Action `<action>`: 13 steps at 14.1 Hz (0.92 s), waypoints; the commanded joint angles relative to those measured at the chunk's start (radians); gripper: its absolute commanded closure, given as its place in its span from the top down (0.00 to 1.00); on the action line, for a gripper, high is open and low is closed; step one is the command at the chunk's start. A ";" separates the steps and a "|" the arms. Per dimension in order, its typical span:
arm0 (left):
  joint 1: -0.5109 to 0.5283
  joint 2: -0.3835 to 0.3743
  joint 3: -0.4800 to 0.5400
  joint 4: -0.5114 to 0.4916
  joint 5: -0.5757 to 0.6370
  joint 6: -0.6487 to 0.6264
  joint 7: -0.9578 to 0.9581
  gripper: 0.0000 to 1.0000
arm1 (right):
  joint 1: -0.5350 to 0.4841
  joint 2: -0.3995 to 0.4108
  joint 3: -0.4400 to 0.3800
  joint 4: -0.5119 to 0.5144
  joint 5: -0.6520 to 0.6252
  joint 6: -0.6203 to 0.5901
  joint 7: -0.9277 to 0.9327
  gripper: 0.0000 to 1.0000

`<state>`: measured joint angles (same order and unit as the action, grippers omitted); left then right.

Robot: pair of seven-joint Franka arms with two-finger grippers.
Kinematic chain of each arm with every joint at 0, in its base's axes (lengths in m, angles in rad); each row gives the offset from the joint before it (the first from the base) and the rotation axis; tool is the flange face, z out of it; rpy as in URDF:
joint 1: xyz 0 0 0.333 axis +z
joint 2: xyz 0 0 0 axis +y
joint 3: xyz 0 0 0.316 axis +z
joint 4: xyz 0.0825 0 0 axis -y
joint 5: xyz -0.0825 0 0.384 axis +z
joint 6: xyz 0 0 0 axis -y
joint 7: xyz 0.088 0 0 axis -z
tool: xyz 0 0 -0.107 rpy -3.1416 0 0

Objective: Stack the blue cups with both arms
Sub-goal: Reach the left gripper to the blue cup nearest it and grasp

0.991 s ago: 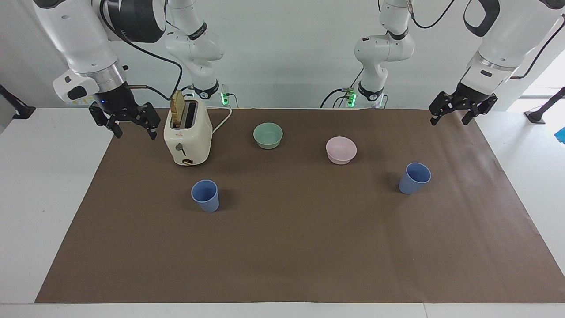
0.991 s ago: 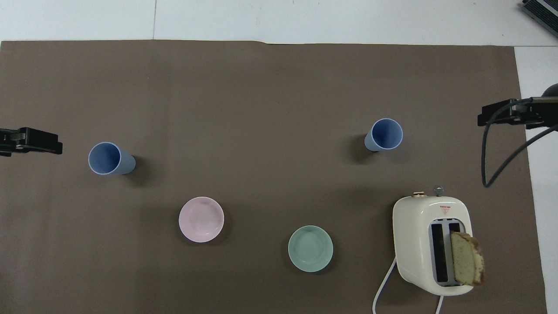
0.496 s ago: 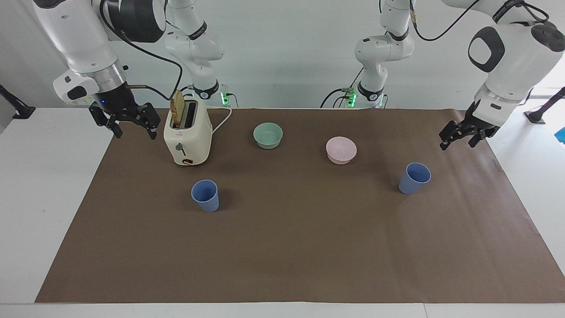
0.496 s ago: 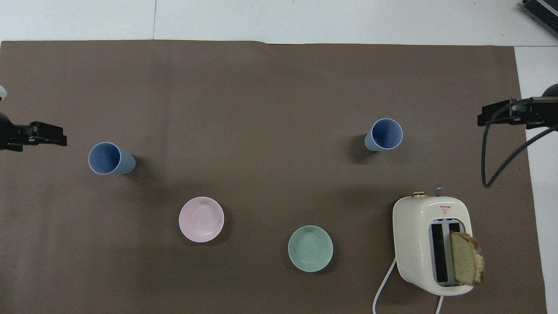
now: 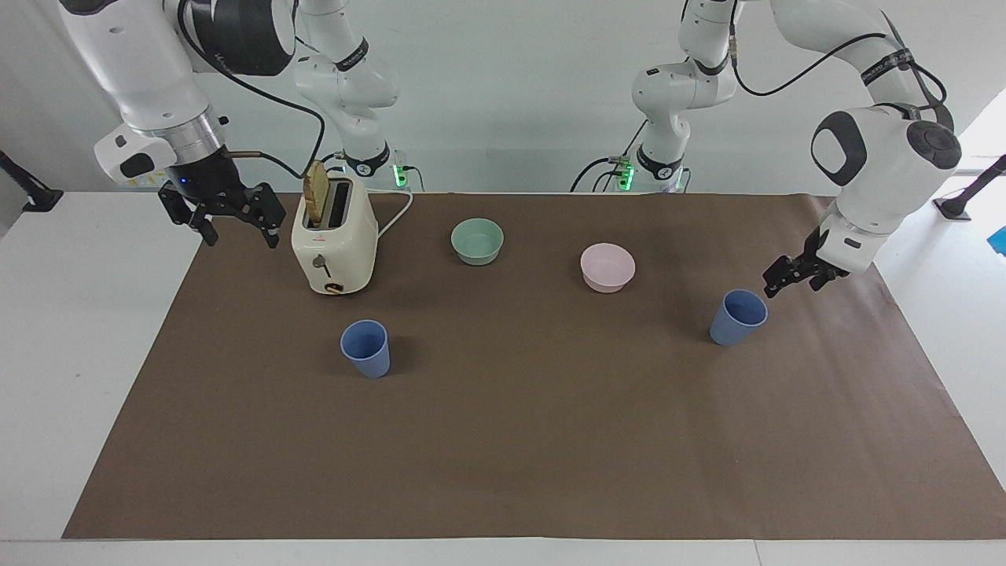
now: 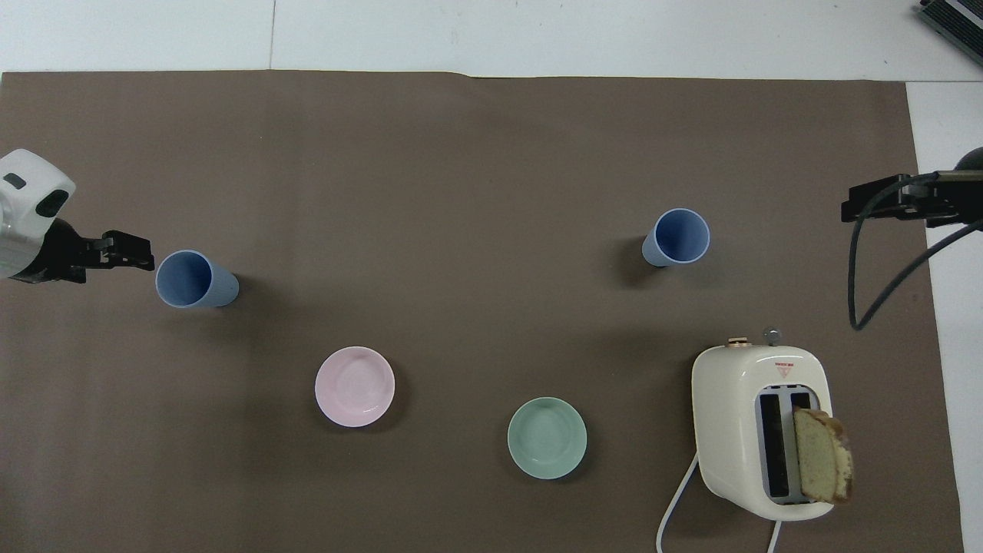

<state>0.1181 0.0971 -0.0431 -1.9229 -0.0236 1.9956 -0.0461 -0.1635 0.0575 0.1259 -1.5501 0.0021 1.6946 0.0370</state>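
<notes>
Left gripper (image 5: 774, 284) lowered beside one blue cup (image 5: 737, 317), jaws apart, empty, other blue cup (image 5: 365, 347) near toaster (image 5: 333, 240), right gripper (image 5: 236, 224) waiting open over the mat's edge

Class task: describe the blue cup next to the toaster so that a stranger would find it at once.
Start at the cream two-slot toaster holding a bread slice, toward the right arm's end of the brown mat. Just farther from the robots stands a small matte blue tapered cup, upright, handleless, taller and narrower than the bowls.

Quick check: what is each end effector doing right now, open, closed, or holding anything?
Left end effector: open, empty, beside the blue cup at its end.
Right end effector: open, empty, waiting beside the toaster.
</notes>
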 commanded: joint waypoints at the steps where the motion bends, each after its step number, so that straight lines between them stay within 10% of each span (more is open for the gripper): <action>1: 0.003 0.027 -0.007 -0.048 0.008 0.081 -0.035 1.00 | -0.008 -0.019 0.003 -0.018 0.012 0.008 -0.011 1.00; 7: -0.002 0.015 -0.009 -0.116 -0.022 0.094 -0.041 0.99 | -0.008 -0.019 0.003 -0.018 0.012 0.007 -0.011 1.00; 13: -0.005 0.016 -0.009 -0.114 -0.027 0.095 -0.040 0.01 | -0.008 -0.019 0.003 -0.018 0.012 0.007 -0.011 1.00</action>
<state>0.1177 0.1409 -0.0537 -2.0025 -0.0386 2.0662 -0.0777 -0.1635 0.0575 0.1259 -1.5501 0.0021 1.6946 0.0370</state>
